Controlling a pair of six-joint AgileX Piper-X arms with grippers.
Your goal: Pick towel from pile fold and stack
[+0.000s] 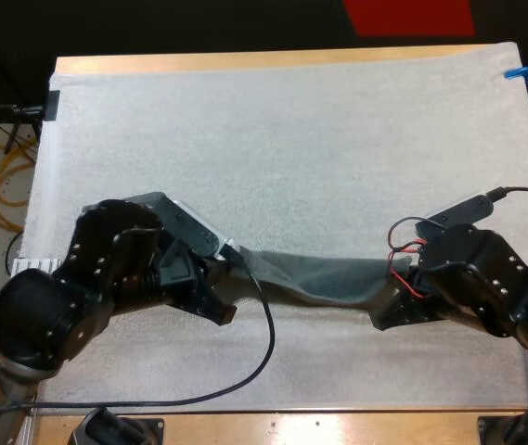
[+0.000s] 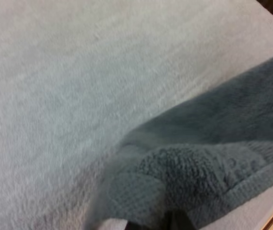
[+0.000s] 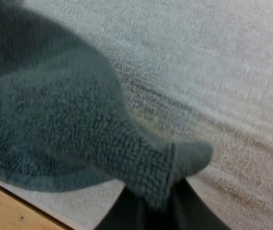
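A dark grey-green towel (image 1: 324,278) hangs stretched between my two grippers, well above the white mat (image 1: 291,139) near its front edge. My left gripper (image 1: 234,278) is shut on the towel's left end; the bunched towel (image 2: 194,172) runs away from its fingers. My right gripper (image 1: 386,311) is shut on the right end, where a corner of the towel (image 3: 141,167) is pinched between its dark fingers (image 3: 126,211).
The mat covers most of the wooden table (image 1: 338,422). A wooden front edge (image 3: 2,206) lies close beside the towel. A black cable (image 1: 254,362) loops across the mat in front of my left arm.
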